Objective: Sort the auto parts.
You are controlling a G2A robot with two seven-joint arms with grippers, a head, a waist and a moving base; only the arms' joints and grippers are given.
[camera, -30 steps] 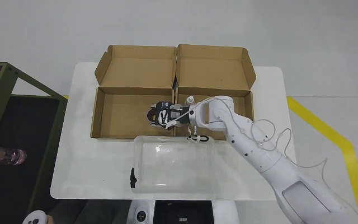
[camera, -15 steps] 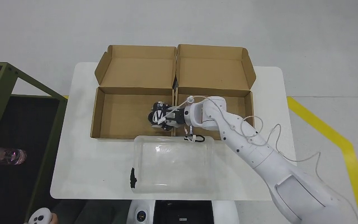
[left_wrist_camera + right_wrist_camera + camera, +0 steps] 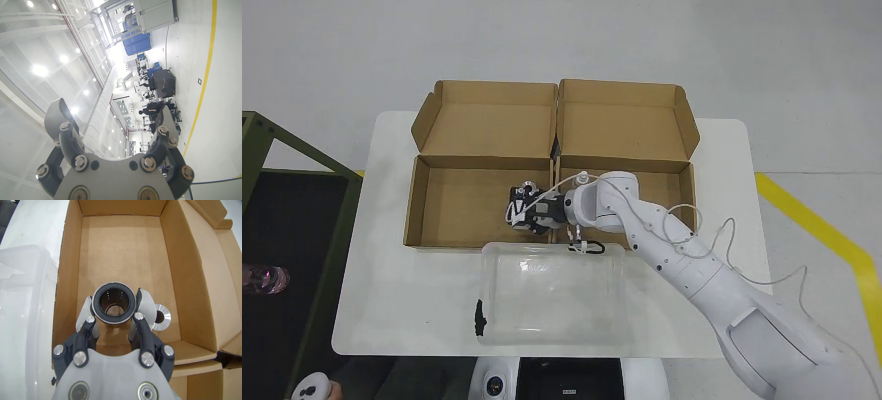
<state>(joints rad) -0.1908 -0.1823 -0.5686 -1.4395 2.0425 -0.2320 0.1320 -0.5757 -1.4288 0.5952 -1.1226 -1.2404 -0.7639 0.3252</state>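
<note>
I work in a big factory-style hall, part workshop and part lab. Above me runs a high white ceiling (image 3: 22, 37) with rows of round lamps (image 3: 39, 69) and a red pipe (image 3: 75, 40) along it. Farther off stand blue machine cabinets (image 3: 137, 42), a metal-framed enclosure (image 3: 157, 15) and black office chairs (image 3: 175, 113). The pale floor (image 3: 802, 60) carries a yellow line (image 3: 832, 235), and my white table (image 3: 392, 250) stands on it.
</note>
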